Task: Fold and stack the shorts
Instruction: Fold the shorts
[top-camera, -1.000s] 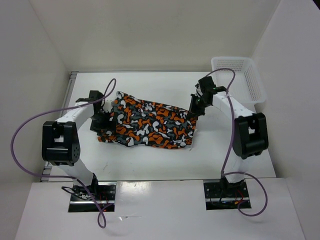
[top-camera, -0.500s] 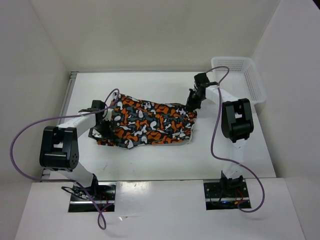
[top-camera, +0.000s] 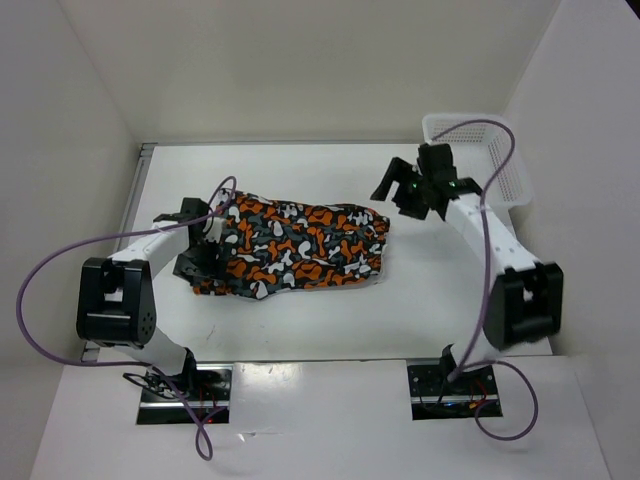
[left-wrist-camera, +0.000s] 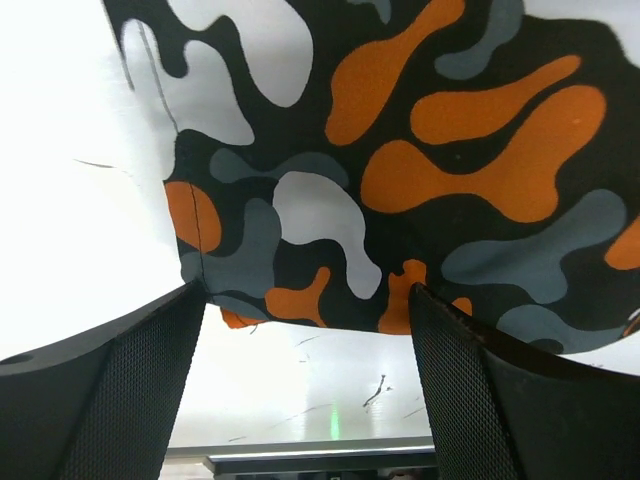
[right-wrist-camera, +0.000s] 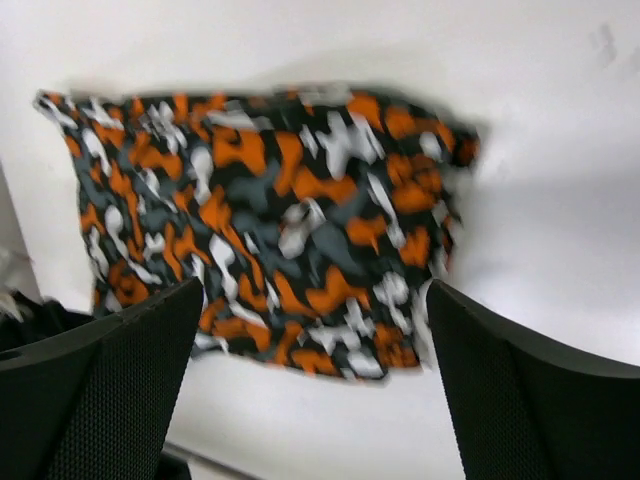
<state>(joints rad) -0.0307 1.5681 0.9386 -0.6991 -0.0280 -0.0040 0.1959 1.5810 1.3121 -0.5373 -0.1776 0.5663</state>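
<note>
Shorts (top-camera: 300, 245) lie on the counter (top-camera: 300, 325); left claw (left-wrist-camera: 308, 293) and right claw (right-wrist-camera: 312, 287) both gape wide, gripping nothing

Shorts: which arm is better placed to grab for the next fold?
Left, probably. The left hand is open right at the edge of the shorts; the right hand hovers open, clear of the cloth.

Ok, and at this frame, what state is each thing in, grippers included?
shorts: lying flat on the table, held by neither gripper.
left gripper: open, at the shorts' left edge.
right gripper: open, empty, apart from the shorts.
white mesh basket: upright at the far right corner, nothing seen inside.
</note>
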